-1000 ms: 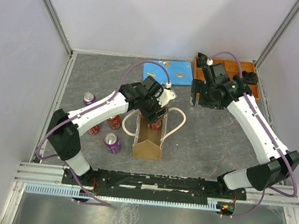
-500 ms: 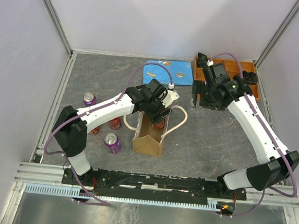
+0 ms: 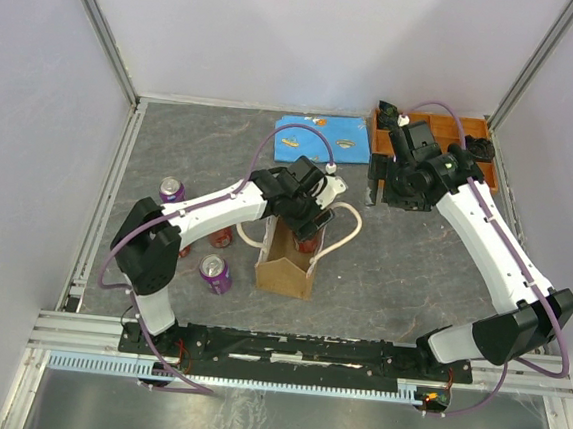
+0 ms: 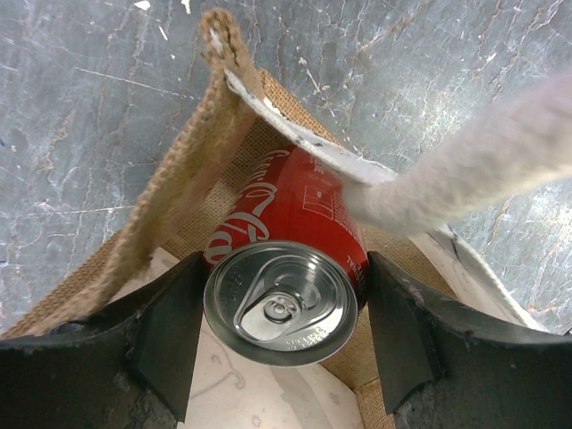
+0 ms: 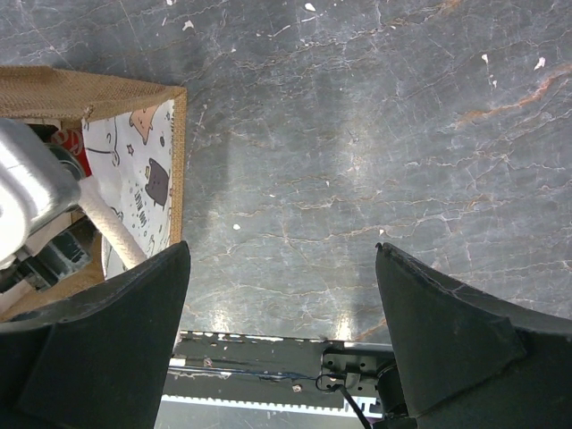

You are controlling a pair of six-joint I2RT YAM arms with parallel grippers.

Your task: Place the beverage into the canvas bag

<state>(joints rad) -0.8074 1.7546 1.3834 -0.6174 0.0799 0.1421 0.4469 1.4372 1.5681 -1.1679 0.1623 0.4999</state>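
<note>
Red cola can [image 4: 281, 268] in left tool [image 4: 284, 308], seemingly inside canvas bag [image 4: 174, 192]

Rope handle [image 4: 465, 170] beside canvas bag [image 4: 179, 183] mouth

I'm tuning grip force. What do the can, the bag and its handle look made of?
The can looks like metal, likely aluminium: shiny silver lid with a pull tab, glossy red printed wall. The bag is coarse tan woven cloth, jute-like, with a frayed rim. The handle is soft, fuzzy cream rope, possibly cotton.
</note>
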